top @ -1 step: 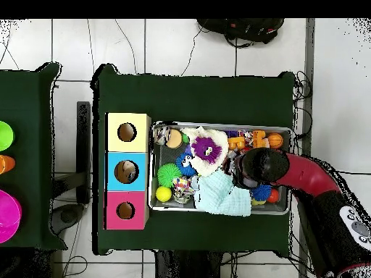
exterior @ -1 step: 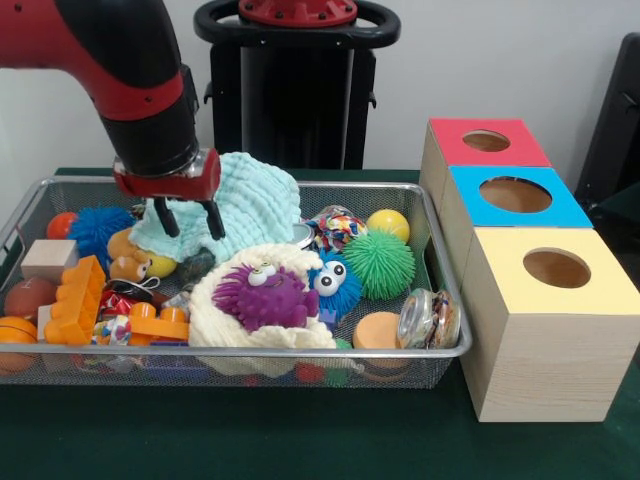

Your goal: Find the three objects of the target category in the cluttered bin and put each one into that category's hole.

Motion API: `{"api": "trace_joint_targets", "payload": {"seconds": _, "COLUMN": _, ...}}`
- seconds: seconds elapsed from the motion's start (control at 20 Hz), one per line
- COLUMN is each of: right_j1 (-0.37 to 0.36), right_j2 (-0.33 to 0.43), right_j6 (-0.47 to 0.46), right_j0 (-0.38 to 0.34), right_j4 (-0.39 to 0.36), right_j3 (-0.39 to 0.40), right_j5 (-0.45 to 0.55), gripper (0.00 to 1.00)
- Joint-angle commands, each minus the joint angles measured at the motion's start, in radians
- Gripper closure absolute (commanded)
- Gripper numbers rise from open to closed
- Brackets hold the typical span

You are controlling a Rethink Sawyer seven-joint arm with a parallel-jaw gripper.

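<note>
The table (exterior @ -1 step: pixel 300 440) has a dark green cover, and on it the wire mesh bin (exterior @ -1 step: pixel 440 290) is silver, while the three wooden boxes are pale wood with a red top (exterior @ -1 step: pixel 455 150), a blue top (exterior @ -1 step: pixel 570 210) and a yellow top (exterior @ -1 step: pixel 610 290). Inside the bin lie a mint green knitted cloth (exterior @ -1 step: pixel 255 200), a purple furry toy (exterior @ -1 step: pixel 268 298) with white eyes on a cream fluffy cloth (exterior @ -1 step: pixel 210 325), a green spiky ball (exterior @ -1 step: pixel 380 263), a blue spiky ball (exterior @ -1 step: pixel 97 228), a yellow ball (exterior @ -1 step: pixel 388 224) and an orange building brick (exterior @ -1 step: pixel 78 298). The arm (exterior @ -1 step: pixel 120 60) is red and black, and its pincer (exterior @ -1 step: pixel 186 217) has black fingers (exterior @ -1 step: pixel 164 217) under a red band.
</note>
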Motion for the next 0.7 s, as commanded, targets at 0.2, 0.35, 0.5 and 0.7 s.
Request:
{"api": "trace_joint_targets", "payload": {"seconds": 0.2, "right_j1": -0.065, "right_j2": 0.004, "right_j6": 0.002, "right_j0": -0.028, "right_j4": 0.041, "right_j3": 0.11, "right_j5": 0.058, "gripper": 0.0}}
{"api": "trace_joint_targets", "payload": {"seconds": 0.35, "right_j1": 0.006, "right_j2": -0.009, "right_j6": 0.021, "right_j0": -0.013, "right_j4": 0.0, "right_j3": 0.126, "right_j5": -0.033, "gripper": 0.0}}
{"api": "trace_joint_targets", "payload": {"seconds": 0.5, "right_j1": 0.031, "right_j2": -0.024, "right_j6": 0.054, "right_j0": 0.005, "right_j4": -0.033, "right_j3": 0.181, "right_j5": -0.122, "gripper": 0.0}}
{"api": "trace_joint_targets", "payload": {"seconds": 0.7, "right_j1": 0.055, "right_j2": -0.054, "right_j6": 0.093, "right_j0": 0.031, "right_j4": -0.09, "right_j3": 0.258, "right_j5": -0.256, "gripper": 0.0}}
